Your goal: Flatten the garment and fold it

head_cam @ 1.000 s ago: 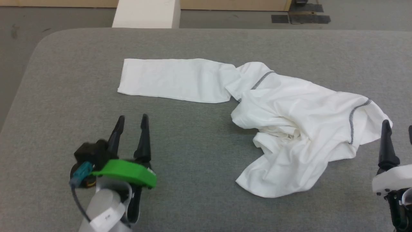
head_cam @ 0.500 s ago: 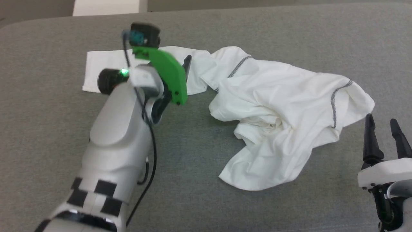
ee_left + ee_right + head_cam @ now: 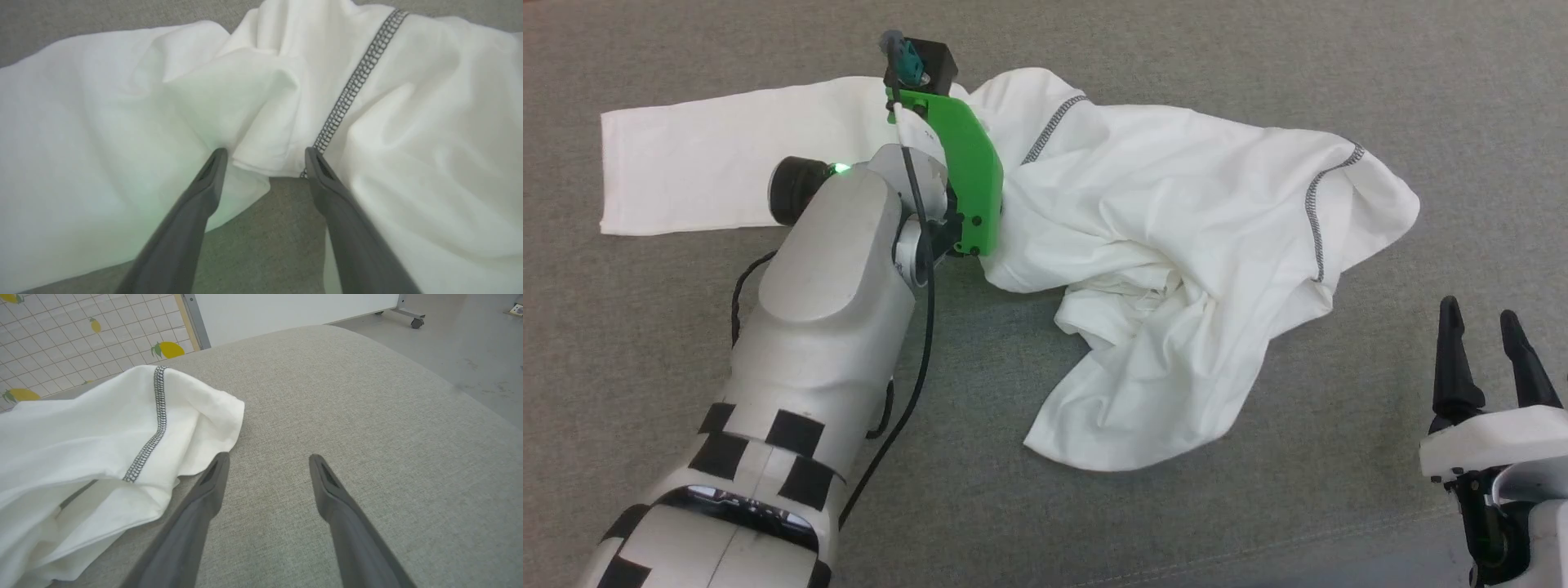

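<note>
Even, bright light, soft shadows; wrist views slightly blurred, wide-angle

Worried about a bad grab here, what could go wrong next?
The left tool stands open over a bunched fold of the garment; closing may pinch several layers. Pulling then could drag the flat sleeve crooked. The right tool is apart from the cloth, so nothing anchors it.
</note>
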